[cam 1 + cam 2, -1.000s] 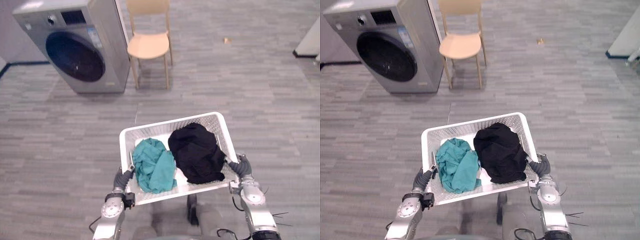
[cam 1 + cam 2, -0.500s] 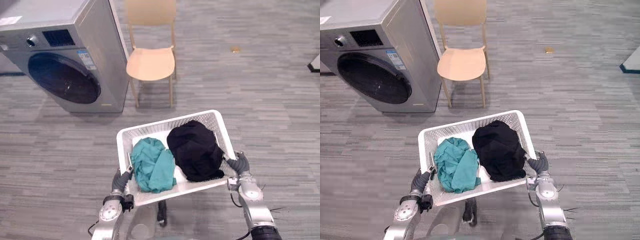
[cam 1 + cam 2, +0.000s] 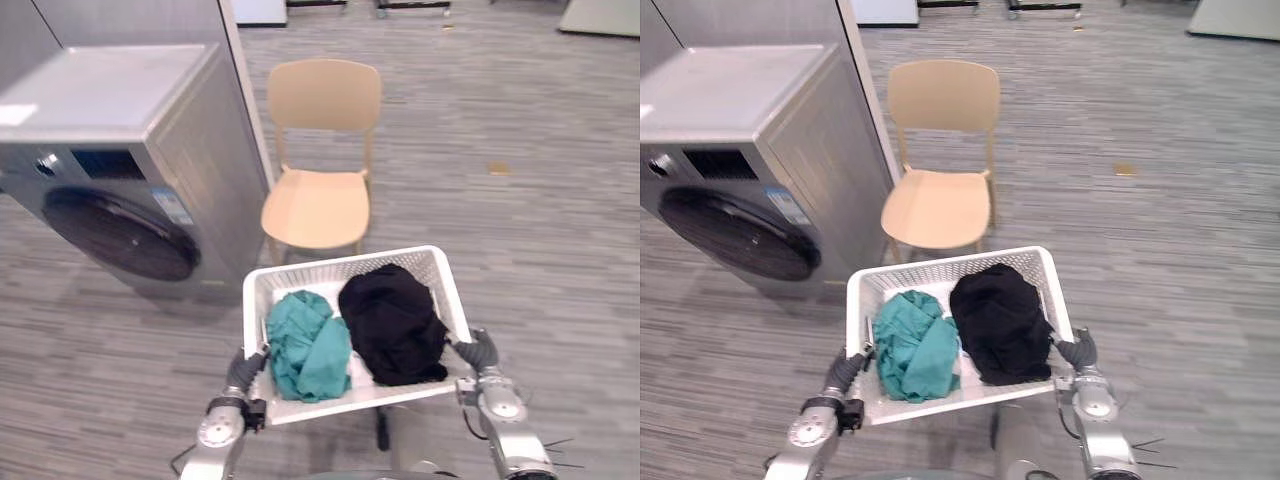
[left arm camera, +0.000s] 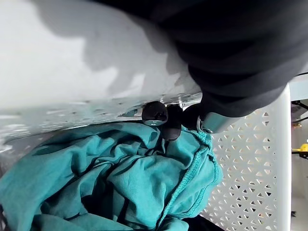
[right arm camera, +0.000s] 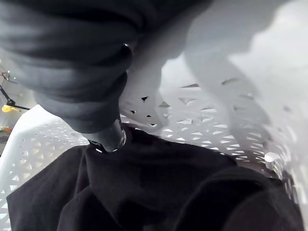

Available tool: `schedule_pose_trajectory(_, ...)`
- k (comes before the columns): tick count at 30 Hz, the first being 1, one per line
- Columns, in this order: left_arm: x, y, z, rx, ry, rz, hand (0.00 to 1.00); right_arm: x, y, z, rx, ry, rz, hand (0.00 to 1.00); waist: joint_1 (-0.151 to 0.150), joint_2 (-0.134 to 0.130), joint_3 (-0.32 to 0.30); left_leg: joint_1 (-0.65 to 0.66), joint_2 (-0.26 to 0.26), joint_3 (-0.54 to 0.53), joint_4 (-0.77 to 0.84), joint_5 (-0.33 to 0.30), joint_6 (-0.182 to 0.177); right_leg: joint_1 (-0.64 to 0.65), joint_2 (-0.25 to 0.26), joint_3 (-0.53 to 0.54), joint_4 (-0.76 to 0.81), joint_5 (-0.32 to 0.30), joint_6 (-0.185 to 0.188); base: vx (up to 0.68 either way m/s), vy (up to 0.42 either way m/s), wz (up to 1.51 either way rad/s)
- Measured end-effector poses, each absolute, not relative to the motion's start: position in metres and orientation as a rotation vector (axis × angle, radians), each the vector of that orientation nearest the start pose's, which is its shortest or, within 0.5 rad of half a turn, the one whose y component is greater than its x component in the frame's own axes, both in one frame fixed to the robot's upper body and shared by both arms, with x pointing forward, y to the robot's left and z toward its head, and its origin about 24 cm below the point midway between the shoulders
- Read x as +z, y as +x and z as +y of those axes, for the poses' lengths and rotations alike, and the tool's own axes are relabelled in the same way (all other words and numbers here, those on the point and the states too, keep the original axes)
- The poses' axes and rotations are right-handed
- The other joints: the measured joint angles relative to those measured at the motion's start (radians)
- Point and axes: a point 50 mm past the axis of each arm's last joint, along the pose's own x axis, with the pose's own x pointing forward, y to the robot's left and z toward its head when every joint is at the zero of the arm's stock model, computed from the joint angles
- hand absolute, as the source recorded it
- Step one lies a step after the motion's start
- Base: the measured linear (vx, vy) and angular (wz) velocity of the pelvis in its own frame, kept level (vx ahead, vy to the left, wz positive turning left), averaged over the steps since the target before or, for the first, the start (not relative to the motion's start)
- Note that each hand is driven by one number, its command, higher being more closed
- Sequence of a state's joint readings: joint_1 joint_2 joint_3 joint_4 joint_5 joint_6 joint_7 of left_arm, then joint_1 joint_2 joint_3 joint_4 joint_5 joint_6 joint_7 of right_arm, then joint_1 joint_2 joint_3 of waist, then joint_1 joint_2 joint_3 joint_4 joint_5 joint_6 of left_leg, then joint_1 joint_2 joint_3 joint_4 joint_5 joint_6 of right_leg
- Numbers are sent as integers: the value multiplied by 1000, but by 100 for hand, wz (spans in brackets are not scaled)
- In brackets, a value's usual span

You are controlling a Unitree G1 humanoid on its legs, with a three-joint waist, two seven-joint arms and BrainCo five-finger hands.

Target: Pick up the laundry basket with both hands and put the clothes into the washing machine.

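Observation:
A white perforated laundry basket (image 3: 340, 266) hangs above the floor, level, held between my two hands. My left hand (image 3: 243, 371) curls over its left rim and my right hand (image 3: 480, 351) over its right rim. Inside lie a crumpled teal garment (image 3: 305, 346) on the left and a black garment (image 3: 392, 322) on the right. The left wrist view shows the teal garment (image 4: 110, 183) against the basket wall (image 4: 250, 159); the right wrist view shows the black garment (image 5: 159, 187). The grey washing machine (image 3: 110, 130) stands ahead on the left, its dark round door (image 3: 118, 234) shut.
A beige chair (image 3: 316, 205) stands right beside the washing machine, just beyond the basket's far rim. Grey plank floor stretches out to the right, with a small scrap (image 3: 497, 169) lying on it.
The whole view has shifted: the washing machine and chair now stand closer and larger ahead of the basket. Both hands keep their hold on the basket, and the clothes lie as before.

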State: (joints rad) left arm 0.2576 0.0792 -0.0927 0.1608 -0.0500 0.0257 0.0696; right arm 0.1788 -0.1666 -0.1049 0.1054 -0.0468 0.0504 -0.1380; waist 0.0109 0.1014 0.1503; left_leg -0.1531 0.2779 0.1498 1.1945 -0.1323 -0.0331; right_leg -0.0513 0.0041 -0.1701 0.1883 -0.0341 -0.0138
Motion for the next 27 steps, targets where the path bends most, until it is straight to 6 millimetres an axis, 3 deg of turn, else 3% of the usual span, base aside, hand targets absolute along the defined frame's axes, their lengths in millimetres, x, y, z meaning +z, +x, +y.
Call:
schedule_pose_trajectory(2, -45, 182, 162, 44, 36, 401, 100, -12, 202, -230, -298, -219, 288, 100, 13, -30, 0, -96, -1, 52, -61, -81, 25, 79, -25, 1, -78, -10, 16, 534, 31, 15)
schedule_pose_trajectory(3, -42, 186, 159, 31, 32, 376, 100, -9, 203, -233, -314, -212, 274, 100, 25, -32, 2, -191, -20, 55, -216, -124, 27, 120, -47, -5, -111, -28, 43, 589, 136, 17)
schedule_pose_trajectory(4, -41, 187, 157, 25, 31, 373, 100, -9, 203, -235, -320, -213, 275, 100, 28, -34, 4, -215, -37, 42, -307, -125, 22, 130, -59, -5, -111, -40, 58, 569, 241, 15)
schedule_pose_trajectory(5, -41, 187, 155, 16, 34, 374, 100, -11, 202, -237, -331, -208, 284, 100, 29, -31, 5, -224, -82, 0, -524, -107, -2, 155, -86, -5, -110, -69, 92, 475, 294, 3)
schedule_pose_trajectory(6, -43, 184, 153, 10, 30, 386, 100, -14, 201, -239, -332, -213, 300, 100, 29, -5, 2, -207, -113, -74, -766, 7, -38, 183, -95, 5, -101, -110, 132, 467, 289, -4)
schedule_pose_trajectory(7, -46, 184, 153, 9, 29, 397, 100, -18, 201, -239, -333, -210, 317, 100, 29, -9, 8, -178, -130, -63, -771, 48, -4, 201, -106, 20, -95, -129, 150, 431, 286, -4)
schedule_pose_trajectory(8, -47, 184, 160, 15, 54, 412, 100, -28, 201, -233, -332, -182, 356, 100, 27, -54, 5, -151, -177, -41, -791, 27, -3, 203, -153, 45, -92, -130, 152, 327, 198, 5)
schedule_pose_trajectory(9, -46, 185, 162, 13, 65, 410, 100, -29, 200, -232, -331, -181, 359, 100, 29, -68, 6, -153, -196, -40, -784, 6, 9, 203, -170, 53, -84, -131, 154, 494, 292, 14)
schedule_pose_trajectory(10, -48, 182, 163, 13, 71, 424, 100, -29, 201, -229, -314, -182, 361, 100, 30, -75, 5, -165, -218, -28, -719, -60, 26, 204, -196, 89, -60, -132, 158, 425, 227, 6)
schedule_pose_trajectory(12, -49, 181, 164, 14, 72, 432, 100, -31, 201, -229, -312, -183, 367, 100, 33, -74, 4, -150, -222, -5, -698, -88, 51, 179, -212, 108, 17, -140, 173, 408, 214, -24)
schedule_pose_trajectory(13, -49, 180, 167, 10, 88, 440, 100, -37, 201, -227, -302, -180, 394, 100, 32, -77, 5, -87, -227, 39, -726, -117, 69, 74, -240, 155, 264, -127, 231, 384, 191, -46)
schedule_pose_trajectory(14, -49, 180, 167, 10, 92, 440, 100, -38, 201, -226, -299, -178, 399, 100, 32, -78, 6, -72, -229, 48, -735, -119, 72, 48, -244, 163, 317, -117, 249, 446, 190, -61)
schedule_pose_trajectory(15, -49, 180, 172, 9, 116, 442, 100, -44, 201, -223, -289, -171, 422, 100, 25, -84, 10, -11, -235, 65, -776, -122, 78, -30, -253, 172, 493, -127, 265, 361, 87, -41)
schedule_pose_trajectory(16, -49, 180, 176, 8, 137, 442, 100, -49, 199, -219, -277, -170, 447, 100, 14, -89, 10, 50, -241, 68, -818, -121, 78, -84, -249, 157, 595, -158, 215, 352, 57, -36)
schedule_pose_trajectory(18, -48, 181, 179, 12, 154, 437, 100, -50, 199, -216, -259, -180, 454, 100, 2, -90, 8, 116, -238, 75, -870, -121, 78, -151, -229, 92, 617, -212, 157, 301, -8, -18)
schedule_pose_trajectory(20, -44, 187, 179, 15, 158, 419, 100, -48, 202, -217, -255, -188, 445, 100, 0, -90, 8, 134, -223, 76, -883, -121, 77, -239, -193, 51, 564, -246, 103, 293, -89, -12)
schedule_pose_trajectory(21, -43, 191, 179, 14, 163, 408, 100, -47, 204, -218, -249, -199, 438, 100, -1, -88, 10, 134, -207, 77, -879, -122, 64, -286, -161, 32, 453, -240, 93, 267, -126, -1)
schedule_pose_trajectory(22, -42, 193, 180, 15, 170, 407, 100, -47, 204, -217, -247, -201, 438, 100, -1, -94, 9, 135, -208, 77, -875, -123, 53, -288, -143, 31, 347, -198, 84, 344, -167, 14)
schedule_pose_trajectory(23, -40, 196, 186, 13, 198, 399, 100, -48, 204, -212, -236, -194, 440, 100, -2, -151, 9, 142, -250, 65, -864, -129, 31, -275, -144, 44, 151, 56, 47, 309, -161, 13)
schedule_pose_trajectory(24, -44, 204, 182, 24, 183, 407, 100, -47, 210, -215, -234, -220, 436, 100, -6, -119, 27, 128, -220, 35, -841, -159, 5, -277, -122, 39, 157, 66, 28, 255, -131, 19)
schedule_pose_trajectory(26, -37, 219, 178, 38, 193, 367, 100, -38, 222, -217, -254, -234, 398, 100, -2, -90, 45, 61, -185, 17, -810, -167, -7, -283, -84, 29, 67, 90, 22, 159, -111, 1)
schedule_pose_trajectory(27, -28, 235, 177, 51, 200, 319, 100, -27, 236, -216, -266, -237, 347, 100, 0, -90, 81, 17, -175, 16, -802, -165, -9, -315, -72, 28, 48, 107, 11, 138, -120, -6)
